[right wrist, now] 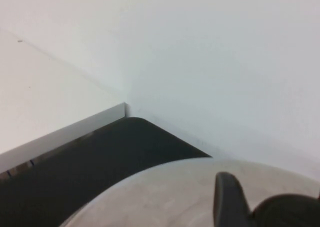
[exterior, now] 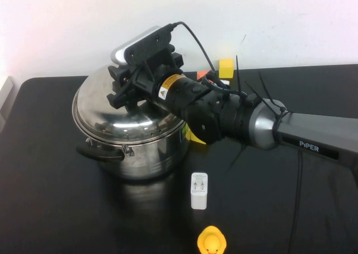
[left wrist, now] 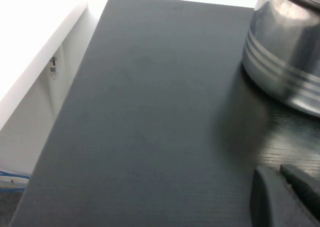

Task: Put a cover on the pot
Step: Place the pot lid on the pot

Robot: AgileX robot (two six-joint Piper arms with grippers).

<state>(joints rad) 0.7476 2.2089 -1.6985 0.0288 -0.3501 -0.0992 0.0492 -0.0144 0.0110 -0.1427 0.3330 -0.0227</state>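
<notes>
A: Where's the pot (exterior: 140, 153)?
B: Left of centre on the black table (exterior: 50, 209), the domed lid (exterior: 120, 114) riding tilted on its rim.
A: Right gripper (exterior: 124, 89)?
B: Over the lid's top; whether it pinches the knob, I can't tell. I'd level the lid before letting go.
A: Left gripper (left wrist: 282, 184)?
B: Well above the table, away from the pot, pressed nearly together, holding nothing.

Even, bright lighting is cast from above. Soft highlights are seen on the lid (exterior: 120, 111) and the pot (exterior: 146, 153), whose blurred reflection is carried by the glossy black table (exterior: 56, 209). The wall is overexposed in the left wrist view; the right wrist view is soft and hazy.
</notes>
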